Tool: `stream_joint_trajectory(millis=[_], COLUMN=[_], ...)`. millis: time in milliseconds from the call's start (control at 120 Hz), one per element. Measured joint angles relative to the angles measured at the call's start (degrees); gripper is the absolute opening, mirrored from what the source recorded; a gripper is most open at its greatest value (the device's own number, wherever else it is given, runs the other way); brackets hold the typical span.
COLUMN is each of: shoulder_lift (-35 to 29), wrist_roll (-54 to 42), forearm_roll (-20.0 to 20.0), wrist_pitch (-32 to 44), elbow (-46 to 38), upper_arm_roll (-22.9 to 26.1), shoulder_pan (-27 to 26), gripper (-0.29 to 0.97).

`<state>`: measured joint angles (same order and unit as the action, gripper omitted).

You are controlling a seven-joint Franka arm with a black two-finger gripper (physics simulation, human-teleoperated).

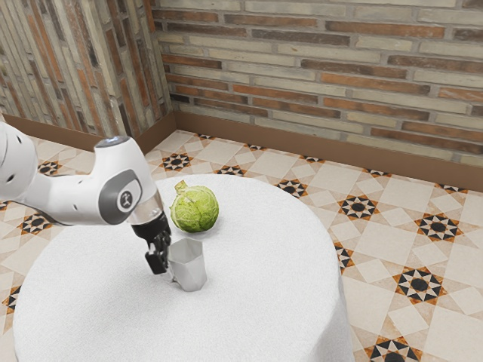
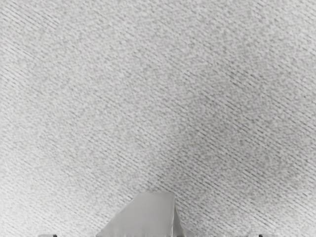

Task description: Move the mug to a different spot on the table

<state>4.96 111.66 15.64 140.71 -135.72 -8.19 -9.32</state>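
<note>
A grey faceted mug [image 1: 189, 265] is near the middle of the round table with the white cloth [image 1: 287, 302]. My black gripper [image 1: 161, 262] comes down at the mug's side toward the exterior view's left and is at the mug's handle there. The mug leans slightly. Whether its base touches the cloth I cannot tell. In the wrist view a grey piece of the mug [image 2: 148, 217] shows just under my hand, with the cloth [image 2: 158, 98] and a soft shadow beyond it.
A green cabbage [image 1: 195, 209] lies on the cloth just behind the mug, close to my hand. White cloth stretches toward the exterior view's right and toward the front. The table's rim [image 1: 332, 249] curves down to a tiled floor.
</note>
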Motion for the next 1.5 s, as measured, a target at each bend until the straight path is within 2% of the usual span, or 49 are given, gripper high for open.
stream_joint_trajectory(millis=[100,325,458,600,733,875,1008,1208,1500], shoulder_lift=[-0.05,-0.43,-1.0,-1.76,-1.85,-2.06,-3.91,-8.71,-11.6], wrist_roll=[0.0,-0.22,-0.43,-2.13,-4.46,-6.6,-8.39,-10.47,-12.87], forearm_roll=[-0.02,0.38,2.76,8.72,13.43,15.52,16.22,16.39,16.57], wrist_pitch=[0.07,0.0,0.29,1.6,3.77,6.52,8.08,9.17,9.54], elbow=[0.0,-0.02,-0.14,-0.34,-0.54,-0.68,-1.91,-8.0,-11.93], upper_arm_roll=[0.04,0.51,0.63,0.54,0.58,0.55,0.49,0.52,0.4], shoulder_pan=[0.13,0.3,0.04,0.19,0.35,0.29,0.45,1.84,5.13], gripper=[0.32,0.19,0.1,0.03,0.05,0.03,0.04,0.05,-0.03])
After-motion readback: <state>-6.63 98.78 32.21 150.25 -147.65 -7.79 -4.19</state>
